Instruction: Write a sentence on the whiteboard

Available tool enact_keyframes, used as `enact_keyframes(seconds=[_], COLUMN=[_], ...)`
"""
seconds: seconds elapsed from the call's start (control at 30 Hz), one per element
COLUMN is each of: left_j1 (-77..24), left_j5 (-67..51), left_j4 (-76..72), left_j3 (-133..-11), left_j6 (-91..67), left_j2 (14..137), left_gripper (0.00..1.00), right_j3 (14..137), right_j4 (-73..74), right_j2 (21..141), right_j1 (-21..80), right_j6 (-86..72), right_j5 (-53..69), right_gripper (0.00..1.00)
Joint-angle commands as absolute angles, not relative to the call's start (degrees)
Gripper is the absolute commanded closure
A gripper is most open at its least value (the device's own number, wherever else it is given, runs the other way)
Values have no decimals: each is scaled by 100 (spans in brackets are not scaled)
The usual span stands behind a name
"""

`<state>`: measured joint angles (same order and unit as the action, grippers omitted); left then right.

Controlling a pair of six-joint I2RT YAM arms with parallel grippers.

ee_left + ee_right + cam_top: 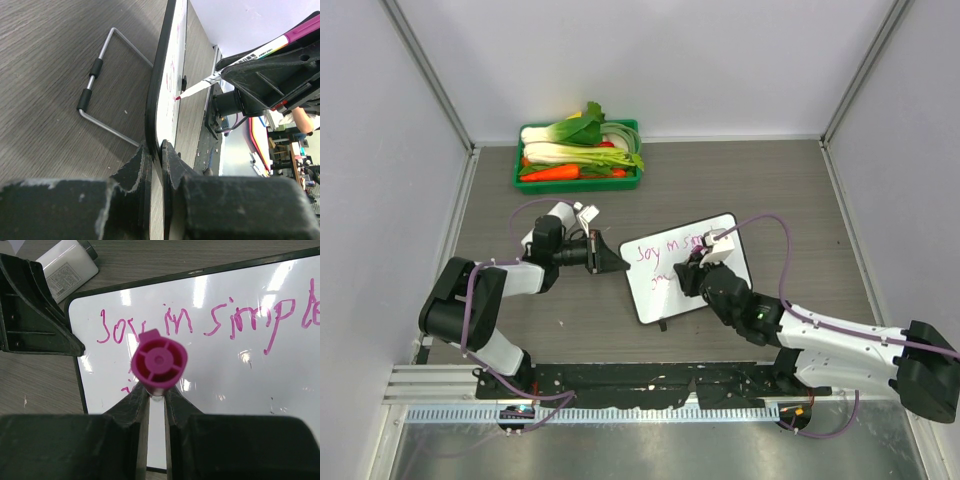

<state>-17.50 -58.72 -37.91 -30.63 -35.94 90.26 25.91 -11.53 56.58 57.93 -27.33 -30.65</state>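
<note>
Whiteboard [660,295] edge pinched by closed left claw [156,155]; right claw [156,400] clamps pink marker [159,361], tip at line two. Use light pressure, small strokes; hold board steady.

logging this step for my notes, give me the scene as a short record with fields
board: small glossy white whiteboard with dark edge
left gripper: shut on the whiteboard's edge
right gripper: shut on a pink marker, tip at the board
writing: pink handwritten sentence, reads "Joy in simple", second line started
elsewhere: green plastic tray of vegetables, far side, left
</note>
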Motion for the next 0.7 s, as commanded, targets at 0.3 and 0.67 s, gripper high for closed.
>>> enact_keyframes(seconds=[0.3, 0.67], left_j1=[-1828, -1837], left_j5=[-5880, -5898], left_j4=[-3604, -3604], left_j3=[-3023, -3032], left_j6=[-3270, -3261], left_j2=[9149, 9167], left_gripper=[100, 100], right_j3=[2997, 2839], right_j4=[-1336, -1292], right_j2=[5563, 5845], right_j1=[5757, 5730], right_j6=[-2496, -2601], right_j5=[-3392, -3437], right_gripper=[99, 98])
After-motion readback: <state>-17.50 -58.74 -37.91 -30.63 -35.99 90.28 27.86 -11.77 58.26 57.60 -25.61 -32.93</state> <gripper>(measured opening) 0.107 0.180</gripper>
